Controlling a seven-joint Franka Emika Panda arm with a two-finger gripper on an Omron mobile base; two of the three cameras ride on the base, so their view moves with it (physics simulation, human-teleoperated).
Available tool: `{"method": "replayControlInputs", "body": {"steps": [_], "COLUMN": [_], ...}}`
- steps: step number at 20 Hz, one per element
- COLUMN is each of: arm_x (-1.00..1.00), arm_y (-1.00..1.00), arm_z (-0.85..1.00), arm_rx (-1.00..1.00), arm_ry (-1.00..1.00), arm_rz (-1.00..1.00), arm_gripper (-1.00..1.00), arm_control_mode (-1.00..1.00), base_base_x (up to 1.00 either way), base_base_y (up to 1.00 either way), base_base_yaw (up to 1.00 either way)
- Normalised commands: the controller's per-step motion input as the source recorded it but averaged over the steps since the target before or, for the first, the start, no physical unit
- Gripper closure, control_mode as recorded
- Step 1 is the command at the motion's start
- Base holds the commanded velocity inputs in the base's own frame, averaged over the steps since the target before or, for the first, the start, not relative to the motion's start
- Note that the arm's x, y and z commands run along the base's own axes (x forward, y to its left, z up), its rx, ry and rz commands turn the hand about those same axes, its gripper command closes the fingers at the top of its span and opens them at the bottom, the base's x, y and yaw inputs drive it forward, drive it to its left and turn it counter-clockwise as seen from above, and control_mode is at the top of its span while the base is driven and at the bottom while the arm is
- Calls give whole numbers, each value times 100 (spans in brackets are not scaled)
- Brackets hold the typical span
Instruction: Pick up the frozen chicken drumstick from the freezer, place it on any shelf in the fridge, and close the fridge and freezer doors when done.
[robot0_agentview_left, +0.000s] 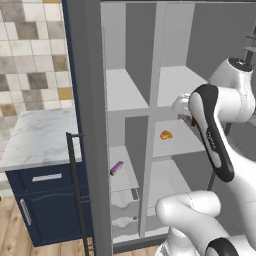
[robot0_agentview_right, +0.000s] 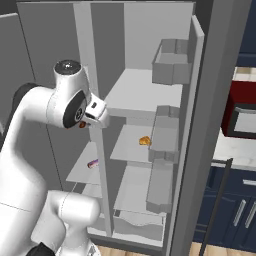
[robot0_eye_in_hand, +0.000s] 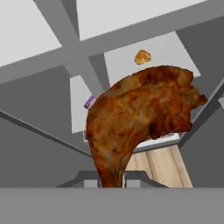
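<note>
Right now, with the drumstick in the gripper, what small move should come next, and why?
Probably carry it forward over the top shelf of the fridge and lower it. The gripper is shut on the chicken drumstick by its thin end, in front of the open unit at about that shelf's front edge, so it is not over the shelf yet.

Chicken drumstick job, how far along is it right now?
Done: the frozen chicken drumstick is off the freezer shelves and up in the air. In hand: the gripper is shut on its thin end, in front of the open unit. Left: set it on a shelf in the fridge, where an orange-yellow lump already lies, then shut both doors, which stand open.
</note>
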Motion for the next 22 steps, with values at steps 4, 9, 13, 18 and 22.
{"method": "replayControlInputs", "body": {"steps": [4,9,13,18,22], "arm_x": [25,53,87,84,71], "arm_y": [-81,-56,-8,-5,-20], "arm_z": [35,11,0,0,-9], "arm_rx": [1,2,5,1,0], "arm_ry": [0,0,0,4,9], "arm_rz": [-3,0,2,4,5], "arm_gripper": [100,100,100,100,100], "arm_control_mode": [-100,-100,-100,-100,-100], "base_base_x": [0,0,0,0,0], "base_base_y": [0,0,0,0,0], "base_base_yaw": [0,0,0,0,0]}}
